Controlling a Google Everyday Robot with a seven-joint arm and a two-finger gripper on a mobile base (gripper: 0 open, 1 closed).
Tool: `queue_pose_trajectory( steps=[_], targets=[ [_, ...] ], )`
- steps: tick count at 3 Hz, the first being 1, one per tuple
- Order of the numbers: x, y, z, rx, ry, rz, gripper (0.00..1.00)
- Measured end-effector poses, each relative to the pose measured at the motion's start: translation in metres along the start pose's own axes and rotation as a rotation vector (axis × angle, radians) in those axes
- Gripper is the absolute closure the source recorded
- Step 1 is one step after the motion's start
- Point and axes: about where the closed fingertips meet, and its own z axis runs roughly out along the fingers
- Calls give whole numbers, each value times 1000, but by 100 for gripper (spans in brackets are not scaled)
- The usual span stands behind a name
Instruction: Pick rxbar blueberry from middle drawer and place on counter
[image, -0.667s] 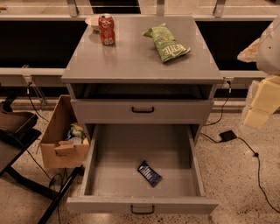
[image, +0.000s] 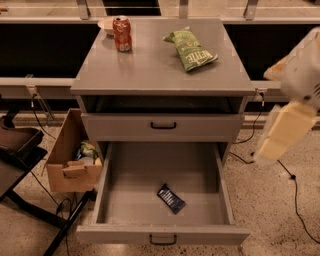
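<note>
Camera view: 1 grey cabinet stands in the middle, its flat top serving as the bench (image: 150, 67). On the bench, a red can (image: 122, 34) stands upright at the back left, just in front of a pale dish (image: 105, 24). A green chip bag (image: 190, 49) lies well apart from the can, toward the back right.

Below the top, the upper drawer front (image: 162, 126) is shut, with a small black handle. The middle drawer (image: 145, 170) beneath it is pulled fully out. The rxbar blueberry (image: 171, 198) lies flat on the drawer floor, right of centre and nearer the front wall, turned at an angle and touching no wall.

The end effector (image: 280, 135) hangs at the right edge, off the cabinet's right side and level with the drawers. It holds nothing visible, and it is fully open.

A cardboard box (image: 70, 157) sits on the floor just left of the cabinet.
</note>
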Motion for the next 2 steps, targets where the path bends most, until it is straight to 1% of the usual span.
queue_pose_trajectory(
  steps=[1, 2],
  targets=[
    [-12, 29, 52, -14, -40, 53, 0],
    [-15, 70, 169, -89, -42, 85, 0]
  ],
)
